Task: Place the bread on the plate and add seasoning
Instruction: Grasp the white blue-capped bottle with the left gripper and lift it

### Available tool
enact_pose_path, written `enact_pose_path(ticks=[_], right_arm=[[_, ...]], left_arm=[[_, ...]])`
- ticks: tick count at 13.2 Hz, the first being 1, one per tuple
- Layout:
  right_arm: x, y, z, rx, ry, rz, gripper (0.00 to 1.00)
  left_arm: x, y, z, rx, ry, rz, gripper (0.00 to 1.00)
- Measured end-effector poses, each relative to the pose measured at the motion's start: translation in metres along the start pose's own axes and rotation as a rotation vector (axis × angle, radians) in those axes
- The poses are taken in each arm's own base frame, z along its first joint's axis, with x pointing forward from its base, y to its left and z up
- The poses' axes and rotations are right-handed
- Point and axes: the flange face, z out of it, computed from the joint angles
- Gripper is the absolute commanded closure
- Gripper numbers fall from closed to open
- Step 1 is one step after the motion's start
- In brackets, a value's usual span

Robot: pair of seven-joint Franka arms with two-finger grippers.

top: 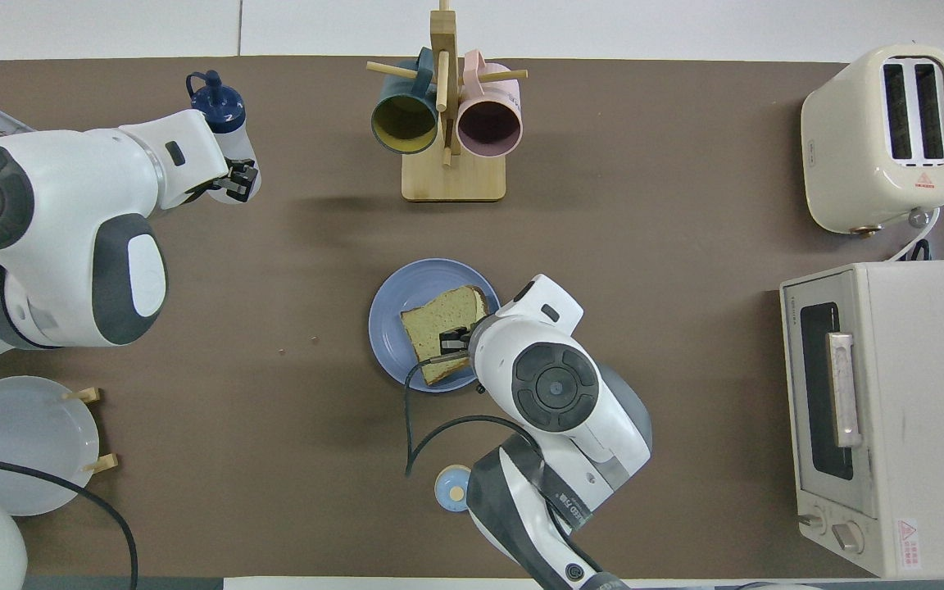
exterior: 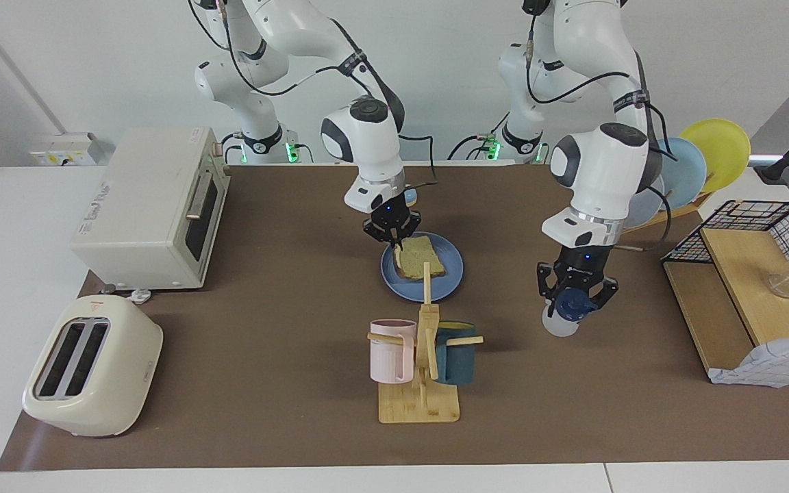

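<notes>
The bread (exterior: 420,256) is held over the plate (exterior: 442,287) by the right gripper (exterior: 392,236), whose jaws stand slightly apart at its edge. The left gripper (exterior: 576,298), jaws clamped on the seasoning (exterior: 568,311), hangs toward the left arm's end; the bottle must travel sideways to the plate.

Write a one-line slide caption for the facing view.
Bread is held over the blue plate by the right gripper; the left gripper holds the seasoning bottle.
</notes>
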Motion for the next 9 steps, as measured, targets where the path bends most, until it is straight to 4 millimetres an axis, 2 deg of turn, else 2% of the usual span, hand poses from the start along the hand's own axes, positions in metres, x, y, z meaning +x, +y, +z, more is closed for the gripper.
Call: enact_pose_path(ticks=[1,6,9], right_arm=[[0.0,0.001,0.0,-0.002,-0.001,0.002,0.0],[0.001,0.002,-0.003,-0.002,0.0,0.003,0.0],[0.004,0.0,-0.032,0.009,0.023,0.002,0.0]], left_arm=[[-0.002,-0.001,-0.01,-0.026,-0.019,0.058,1.0],[-0.014,0.003,-0.044,-0.136,-0.088,0.289,1.0],[-0.019,0.006,-0.06,-0.159,-0.162,0.43,1.0]])
